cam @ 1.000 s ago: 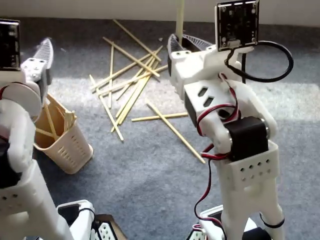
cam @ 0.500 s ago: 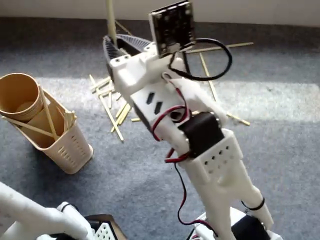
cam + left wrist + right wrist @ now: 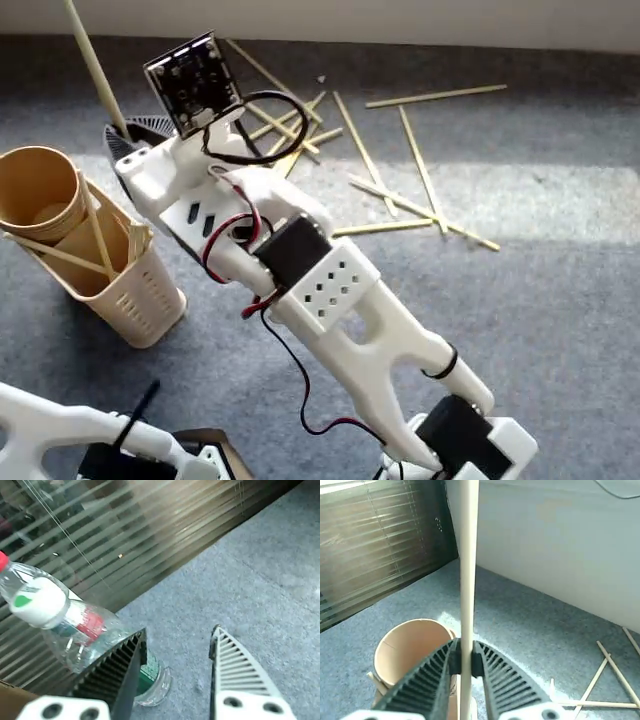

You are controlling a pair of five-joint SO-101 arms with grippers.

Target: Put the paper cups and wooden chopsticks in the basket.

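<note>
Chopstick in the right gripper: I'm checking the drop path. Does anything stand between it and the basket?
Nothing visible does. The right gripper holds the chopstick near the basket, though a paper cup and other chopsticks crowd its opening.

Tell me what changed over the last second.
The right gripper, shut on a chopstick held upright, swung from above the loose chopsticks across to the basket, ending beside the paper cup. The left arm drew back from the basket toward the near edge. The basket, its cup and its sticks stayed put, and the loose chopsticks look unmoved.
</note>
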